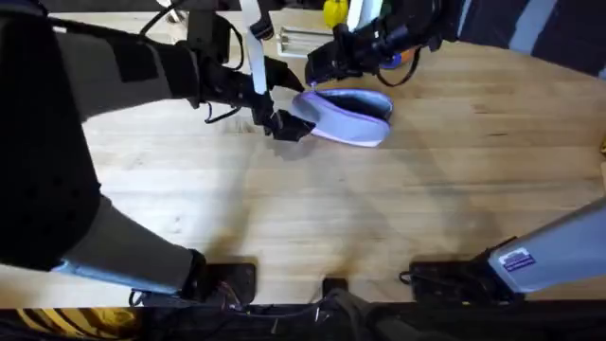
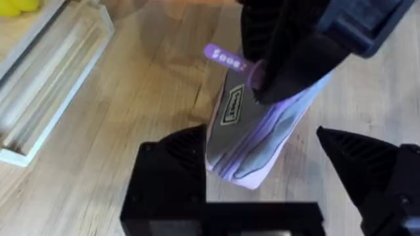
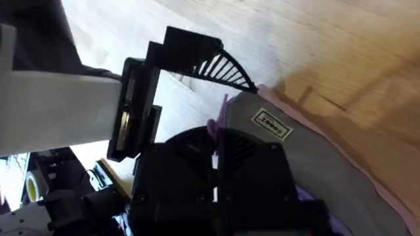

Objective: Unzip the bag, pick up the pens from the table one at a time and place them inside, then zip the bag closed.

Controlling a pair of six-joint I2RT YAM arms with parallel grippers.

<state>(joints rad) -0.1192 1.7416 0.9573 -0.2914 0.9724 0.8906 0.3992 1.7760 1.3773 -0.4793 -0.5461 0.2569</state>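
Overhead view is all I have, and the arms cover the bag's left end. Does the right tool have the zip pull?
Observer: Yes. On the right wrist view, the right tool is pinched shut on the purple zip pull.
Operator: And the left tool?
Observer: Open. On the left wrist view, the left tool straddles the end of the bag. One finger is against it and the other stands clear.
Operator: Anything on the bag near there?
Observer: A small rectangular label on the bag's side, close beside the pull.
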